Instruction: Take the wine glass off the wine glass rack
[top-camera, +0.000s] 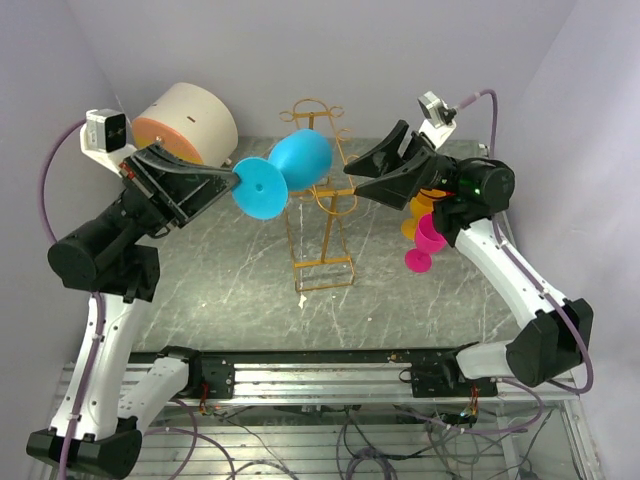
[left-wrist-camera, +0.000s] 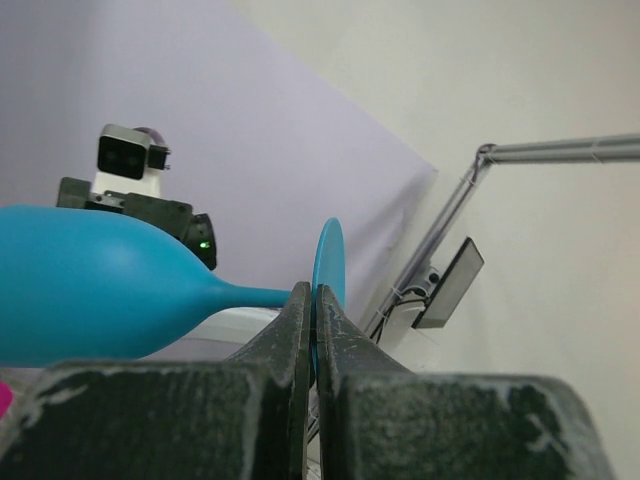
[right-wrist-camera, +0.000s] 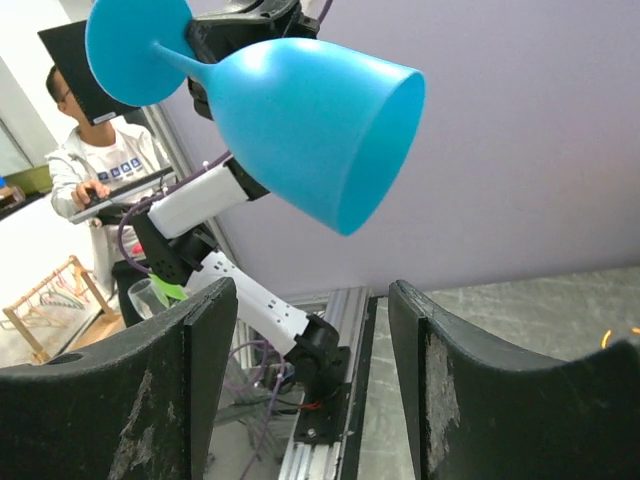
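The blue wine glass (top-camera: 300, 160) looks like smooth matte plastic, the wine glass rack (top-camera: 323, 203) is thin shiny gold wire, and the tabletop (top-camera: 225, 295) under the rack is dark, dull marble-look.

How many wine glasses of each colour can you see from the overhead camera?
Blue wine glass: 1
Pink wine glass: 1
Orange wine glass, partly hidden behind the right arm: 1
Total: 3

We see the blue wine glass (top-camera: 300, 158) held sideways in the air, foot pinched by the left tool (top-camera: 237, 178), beside the upright gold wine glass rack (top-camera: 322, 263) standing mid-worktop toward the far edge.
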